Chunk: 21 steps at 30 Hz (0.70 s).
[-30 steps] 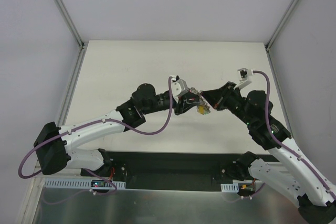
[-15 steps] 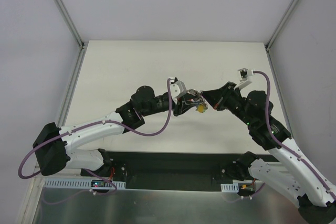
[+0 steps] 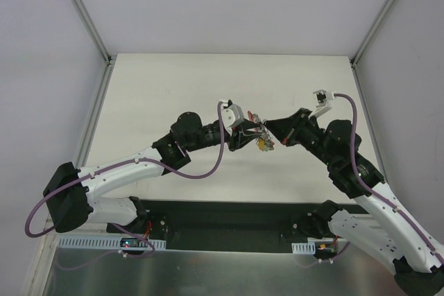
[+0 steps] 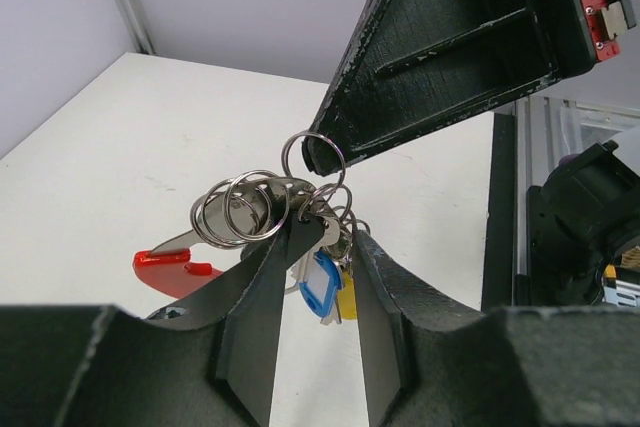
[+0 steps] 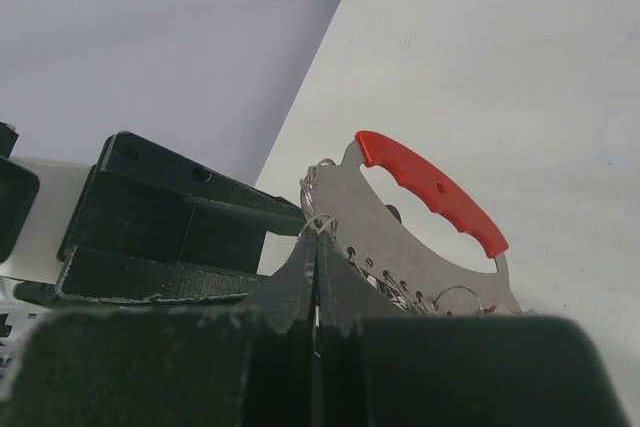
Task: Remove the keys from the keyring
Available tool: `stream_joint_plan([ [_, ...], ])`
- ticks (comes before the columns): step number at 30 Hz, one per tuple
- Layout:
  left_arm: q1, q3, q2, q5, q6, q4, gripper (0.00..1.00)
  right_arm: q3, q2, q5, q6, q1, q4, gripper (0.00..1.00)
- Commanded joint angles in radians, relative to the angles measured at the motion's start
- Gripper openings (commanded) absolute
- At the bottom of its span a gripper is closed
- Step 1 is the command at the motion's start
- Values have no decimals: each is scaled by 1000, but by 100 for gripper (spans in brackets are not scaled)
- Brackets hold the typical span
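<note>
**A:** What's closest?

**B:** The left gripper [image 4: 330, 239]. Its fingers are part-closed and clamp the keys [image 4: 322, 285] in mid-air above the table [image 4: 120, 147]. Blue and yellow heads sit between them.

**A:** And beyond that?

**B:** The right gripper [image 5: 316, 255], fingers pressed together, pinches the keyring [image 4: 283, 157]. A red-handled metal plate [image 5: 430, 187] hangs in the same bunch.

**A:** Progress?

**B:** Hardly begun, I'd judge. Every key looks threaded and none lies loose.

**A:** Orientation?

**B:** The bunch stretches from gripper to gripper, across the table. The heads seem to dangle downward.

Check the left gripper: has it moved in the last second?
Yes, slightly: the left gripper, gripping the keys, has shifted left, toward the table's left edge.
</note>
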<state>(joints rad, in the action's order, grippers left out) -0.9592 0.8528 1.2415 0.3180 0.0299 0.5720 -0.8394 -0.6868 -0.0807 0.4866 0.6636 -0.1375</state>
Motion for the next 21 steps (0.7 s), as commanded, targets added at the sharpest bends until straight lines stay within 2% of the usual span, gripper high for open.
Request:
stream_joint_plan([
  [1,28,9,-28,76,-56,118,32,-12,10,-34,17,1,101,1],
  [8,30,25,-8,111,-59,120,32,-10,10,-41,17,-1,105,0],
  [16,28,42,-2,227,-62,123,33,-3,4,-39,17,1,108,0],
  [21,30,43,4,225,-51,120,33,-4,3,-44,18,1,113,0],
])
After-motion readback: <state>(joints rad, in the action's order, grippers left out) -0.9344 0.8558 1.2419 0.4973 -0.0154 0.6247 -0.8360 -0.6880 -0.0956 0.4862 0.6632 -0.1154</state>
